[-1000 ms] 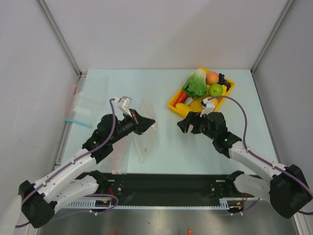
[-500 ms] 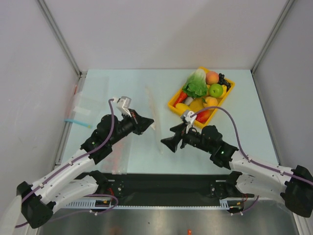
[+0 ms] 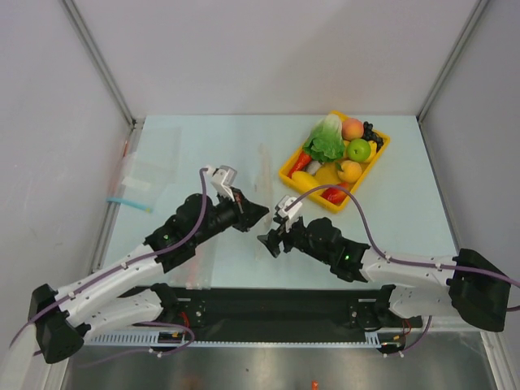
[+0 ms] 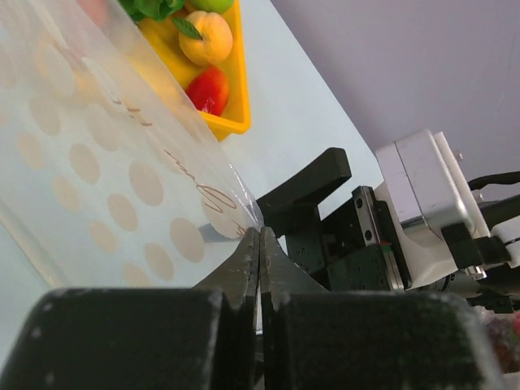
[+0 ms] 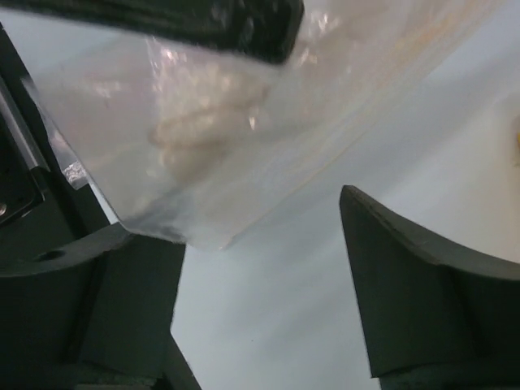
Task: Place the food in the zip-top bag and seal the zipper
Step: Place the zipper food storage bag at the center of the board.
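Note:
My left gripper [image 3: 262, 212] is shut on a lower corner of the zip-top bag [image 3: 262, 175], holding it up edge-on over the table. In the left wrist view the jaws [image 4: 259, 244] pinch the clear bag [image 4: 97, 162], which has whitish dots. My right gripper [image 3: 265, 242] is open just below and right of it. In the right wrist view its fingers [image 5: 236, 215] stand apart around the bag's hanging corner [image 5: 203, 130] without touching. The food sits in the yellow tray [image 3: 288, 172]: lettuce [image 3: 327, 140], peach [image 3: 352, 128], green apple [image 3: 358, 149], yellow fruit [image 3: 350, 170], red mango [image 3: 337, 193]. I cannot make out the zipper.
A flat clear bag with a blue strip [image 3: 130, 188] lies at the far left. Another clear bag [image 3: 199, 260] lies under my left arm near the front edge. Grey walls and metal posts close the table on three sides.
My right gripper has swung left from the yellow tray to just under the bag's held corner. My left gripper has moved slightly right and back with the bag.

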`<action>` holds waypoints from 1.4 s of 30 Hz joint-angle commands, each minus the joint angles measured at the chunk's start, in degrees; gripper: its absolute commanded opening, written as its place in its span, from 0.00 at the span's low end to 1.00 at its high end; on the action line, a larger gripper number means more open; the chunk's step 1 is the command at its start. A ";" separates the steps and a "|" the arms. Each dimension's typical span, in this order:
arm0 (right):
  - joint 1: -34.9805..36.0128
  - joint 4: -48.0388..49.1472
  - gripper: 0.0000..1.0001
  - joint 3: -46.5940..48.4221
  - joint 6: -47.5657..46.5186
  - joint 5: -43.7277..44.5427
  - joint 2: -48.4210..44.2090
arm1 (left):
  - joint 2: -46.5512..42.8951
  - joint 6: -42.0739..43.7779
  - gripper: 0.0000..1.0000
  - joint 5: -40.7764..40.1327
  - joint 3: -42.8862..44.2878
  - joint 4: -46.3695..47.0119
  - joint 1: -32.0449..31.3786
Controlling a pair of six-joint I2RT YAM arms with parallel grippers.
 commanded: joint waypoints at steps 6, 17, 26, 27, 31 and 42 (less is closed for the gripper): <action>0.45 6.89 0.11 1.32 2.15 6.92 -1.43 | 3.25 1.73 0.38 -4.37 3.21 2.35 -2.44; -26.13 7.94 0.00 -6.06 27.86 -10.99 -7.94 | 1.84 7.63 1.00 -16.15 2.69 -2.07 -2.35; -46.48 2.25 0.14 -7.22 39.42 -21.11 0.48 | 12.46 9.65 1.00 -20.36 2.68 0.41 -2.27; -47.10 0.23 0.39 -5.82 38.81 -19.20 0.76 | 13.43 9.56 1.00 -20.98 2.95 0.32 -2.27; -46.93 -12.34 0.81 -4.13 38.54 -6.72 -3.00 | 15.20 8.51 1.00 -21.51 3.56 -0.03 -1.83; -22.95 -15.25 0.77 3.47 14.04 11.33 -12.89 | 9.67 -2.47 1.00 -6.67 -5.84 6.47 12.58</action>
